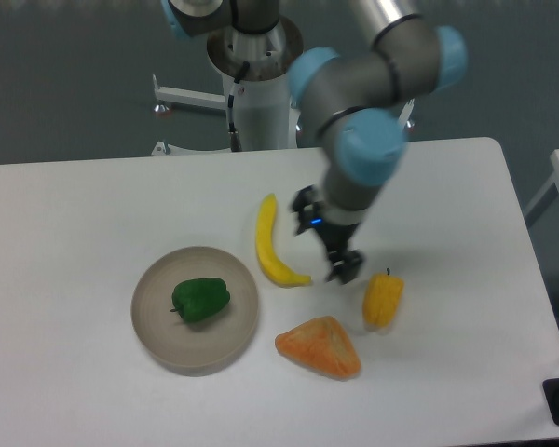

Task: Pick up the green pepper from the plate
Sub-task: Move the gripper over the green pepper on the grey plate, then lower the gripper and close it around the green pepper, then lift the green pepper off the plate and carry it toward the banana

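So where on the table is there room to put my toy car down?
The widest bare patch is left of the plate, out to the table's left edge. There is also room right of the yellow pepper. It's crowded between banana, orange wedge and gripper.

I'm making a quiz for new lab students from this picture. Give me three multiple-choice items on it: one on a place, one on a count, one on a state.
1. Where is the green pepper?
A. on the plate
B. beside the banana
C. off the table

2. How many food items lie directly on the table?
A. one
B. three
C. five

3. What is the gripper holding?
A. the green pepper
B. the banana
C. nothing

Key: 1 A, the pepper sits inside the rim; 2 B, banana, yellow pepper and orange wedge; 3 C, nothing is between the jaws.
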Robot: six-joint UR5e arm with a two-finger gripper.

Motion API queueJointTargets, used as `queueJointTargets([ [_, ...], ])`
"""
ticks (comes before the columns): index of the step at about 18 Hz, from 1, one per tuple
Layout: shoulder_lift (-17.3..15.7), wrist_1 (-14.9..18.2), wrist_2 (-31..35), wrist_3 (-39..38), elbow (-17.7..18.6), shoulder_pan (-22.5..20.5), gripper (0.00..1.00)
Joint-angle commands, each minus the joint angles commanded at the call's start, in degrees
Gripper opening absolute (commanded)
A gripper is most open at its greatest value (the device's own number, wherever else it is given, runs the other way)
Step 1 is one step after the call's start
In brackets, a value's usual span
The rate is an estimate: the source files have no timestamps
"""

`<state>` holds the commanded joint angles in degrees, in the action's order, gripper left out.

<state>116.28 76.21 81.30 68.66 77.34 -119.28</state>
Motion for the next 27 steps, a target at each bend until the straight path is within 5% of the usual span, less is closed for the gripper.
queueJointTargets([
  [4, 0.88, -1.14, -0.09, -6.25, 1.14, 4.49, 1.00],
  [10, 4.83, -10.89, 0.00, -10.03, 4.22, 7.22, 1.00],
  [18, 7.47, -14.24, 0.53, -9.51, 5.10, 7.48, 1.00],
  [19, 7.56, -14.24, 0.61, -9.33, 5.01, 7.48, 0.83],
  [20, 7.47, -14.24, 0.53, -9.16, 5.01, 7.39, 0.42],
  [22, 6.77, -13.72, 0.53, -9.07, 4.75, 7.04, 0.10],
  [27, 2.74, -11.53, 0.61, -10.03, 3.96, 4.50, 0.11],
])
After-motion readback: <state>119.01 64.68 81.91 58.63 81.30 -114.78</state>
